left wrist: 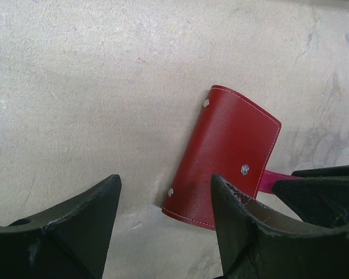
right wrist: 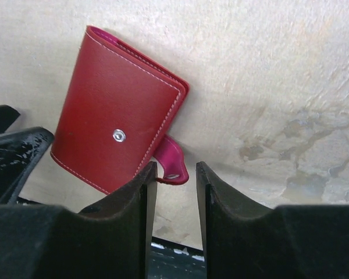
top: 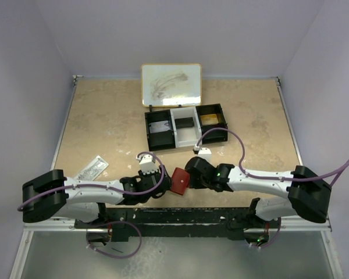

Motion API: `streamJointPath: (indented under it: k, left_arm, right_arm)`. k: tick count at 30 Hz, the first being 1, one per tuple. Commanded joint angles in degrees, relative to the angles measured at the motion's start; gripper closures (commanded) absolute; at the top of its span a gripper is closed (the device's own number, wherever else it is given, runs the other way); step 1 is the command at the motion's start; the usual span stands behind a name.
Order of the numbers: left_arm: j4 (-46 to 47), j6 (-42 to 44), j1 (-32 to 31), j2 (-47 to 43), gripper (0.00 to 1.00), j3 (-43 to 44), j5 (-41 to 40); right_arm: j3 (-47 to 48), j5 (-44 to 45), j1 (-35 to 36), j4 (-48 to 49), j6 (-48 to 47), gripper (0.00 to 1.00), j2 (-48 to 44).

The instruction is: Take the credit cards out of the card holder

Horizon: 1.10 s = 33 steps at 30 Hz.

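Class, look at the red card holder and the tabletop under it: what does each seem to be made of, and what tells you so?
Card holder: probably leather or imitation leather, smooth with a slight sheen; pale stitching runs along its edge, and small shiny studs look like metal.
Tabletop: hard, matt, mottled beige, like stone or a stone-look laminate.

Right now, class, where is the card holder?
In the top view, the card holder lies closed on the table near its front edge, about centre. It sits between the left gripper and right gripper, in front of the black tray.
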Motion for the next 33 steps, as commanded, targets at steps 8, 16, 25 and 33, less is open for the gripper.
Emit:
streamJointPath:
  k: [8, 16, 25, 33]
  left_arm:
    - [-0.47, 1.16, -0.04, -1.02, 0.39, 2.65, -0.42]
    - [-2.09, 1.43, -0.04, -1.20, 0.39, 3.77, -0.59]
    - [-0.55, 1.76, -0.12, -0.35, 0.40, 4.40, 0.28]
    - [0.10, 1.71, -0.21, 0.73, 0.40, 4.55, 0.47]
  right_arm:
    - [-5.21, -0.64, 0.22, 2.52, 8.10, 0.59, -6.71]
    - [-7.76, -2.62, -1.67, 6.82, 10.14, 0.62, -8.56]
    - [-11.25, -8.65, -8.97, 9.95, 4.61, 0.60, -12.52]
    - [-13.41, -18.61, -13.52, 16.06, 0.86, 0.59, -12.11]
